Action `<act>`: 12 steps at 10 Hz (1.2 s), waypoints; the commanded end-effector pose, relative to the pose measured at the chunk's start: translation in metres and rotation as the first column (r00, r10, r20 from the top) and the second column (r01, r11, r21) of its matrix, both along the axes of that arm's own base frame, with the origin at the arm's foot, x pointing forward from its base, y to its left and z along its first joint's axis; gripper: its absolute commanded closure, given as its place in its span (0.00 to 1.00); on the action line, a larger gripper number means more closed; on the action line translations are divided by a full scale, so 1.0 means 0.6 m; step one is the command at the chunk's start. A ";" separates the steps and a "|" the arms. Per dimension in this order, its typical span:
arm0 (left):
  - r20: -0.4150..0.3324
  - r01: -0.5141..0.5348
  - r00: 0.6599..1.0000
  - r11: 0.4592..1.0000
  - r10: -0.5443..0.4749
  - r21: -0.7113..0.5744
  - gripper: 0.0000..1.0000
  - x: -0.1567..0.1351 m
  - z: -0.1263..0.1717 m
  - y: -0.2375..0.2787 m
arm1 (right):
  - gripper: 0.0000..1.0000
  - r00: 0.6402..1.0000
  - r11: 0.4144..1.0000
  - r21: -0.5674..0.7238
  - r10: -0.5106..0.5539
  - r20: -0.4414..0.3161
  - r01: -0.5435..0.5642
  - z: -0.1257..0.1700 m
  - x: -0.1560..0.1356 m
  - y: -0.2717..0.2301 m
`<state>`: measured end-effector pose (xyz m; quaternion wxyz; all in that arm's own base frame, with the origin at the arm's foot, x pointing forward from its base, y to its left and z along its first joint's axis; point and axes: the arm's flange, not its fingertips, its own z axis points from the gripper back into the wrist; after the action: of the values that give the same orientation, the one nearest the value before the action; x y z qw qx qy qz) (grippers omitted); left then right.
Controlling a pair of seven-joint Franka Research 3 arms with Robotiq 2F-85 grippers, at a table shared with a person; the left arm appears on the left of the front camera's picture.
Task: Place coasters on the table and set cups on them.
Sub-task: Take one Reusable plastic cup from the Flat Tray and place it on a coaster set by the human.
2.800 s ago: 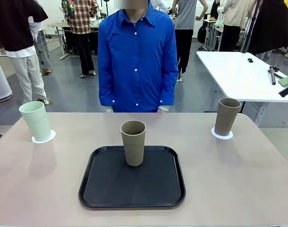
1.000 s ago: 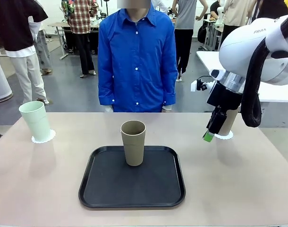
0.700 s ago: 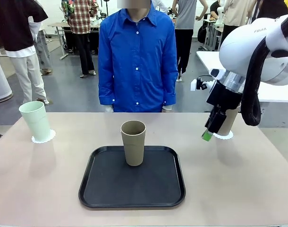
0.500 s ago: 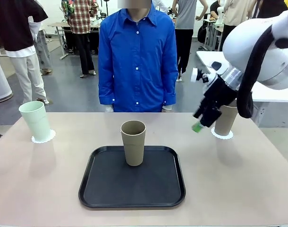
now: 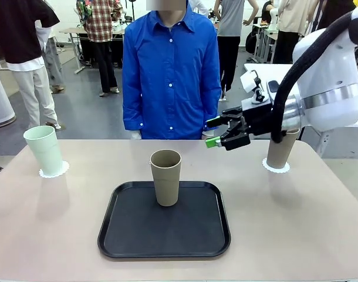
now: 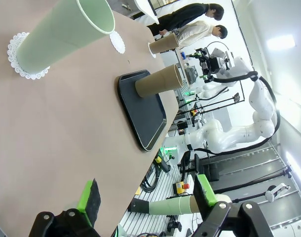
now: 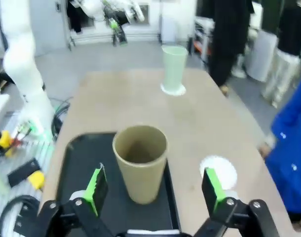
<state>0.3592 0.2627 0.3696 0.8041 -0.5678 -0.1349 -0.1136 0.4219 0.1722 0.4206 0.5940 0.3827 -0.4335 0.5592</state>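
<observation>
- Since half a second ago your right gripper [image 5: 213, 133] has swung up. It pointed down and left just beside the far-right tan cup [image 5: 280, 154]. Now it lies level, fingers aimed at picture left, above the table [image 5: 296, 223] behind the black tray [image 5: 164, 235].
- Its jaws stand wide apart with nothing between them.
- Cups, coasters and tray sit where they sat before.
- The middle tan cup [image 5: 166, 176] is upright on the tray, with no coaster under it.
- In the right wrist view that cup sits ahead of the right gripper [image 7: 154, 190], framed between the green pads but apart from both.
- A bare coaster [image 7: 218, 172] lies flat on the table just beside the tray. It is between the tray and the blue sleeve [image 7: 293, 148] of the person [image 5: 170, 76].
- The mint cup [image 5: 44, 150] is upright on the left coaster [image 5: 54, 172], at the table's far left.
- The far-right tan cup stands on the right coaster [image 5: 276, 168]. Your right arm crosses in front of its upper part, so the rim is hidden in the front view.
- Your left gripper [image 6: 146, 195] has its jaws spread wide and empty. It hangs over the near part of the table, well apart from the mint cup.
- The person stands at the far edge, directly behind the middle tan cup.
</observation>
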 end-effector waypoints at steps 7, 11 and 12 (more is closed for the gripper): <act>0.001 -0.003 1.000 1.000 0.003 0.002 0.00 -0.001 0.002 0.001 | 0.00 0.988 0.990 0.085 0.121 -0.093 -0.114 -0.171 -0.009 -0.026; 0.001 -0.003 1.000 1.000 0.003 0.002 0.00 -0.001 0.002 0.001 | 0.00 0.990 0.994 0.080 0.089 -0.113 -0.081 -0.158 -0.007 -0.027; 0.001 -0.003 1.000 1.000 0.003 0.002 0.00 -0.001 0.002 0.001 | 0.00 0.990 0.994 0.080 0.089 -0.113 -0.081 -0.158 -0.007 -0.027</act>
<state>0.3593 0.2626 0.3696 0.8040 -0.5678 -0.1348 -0.1137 0.4179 0.1549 0.3231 0.5778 0.4532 -0.3993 0.5489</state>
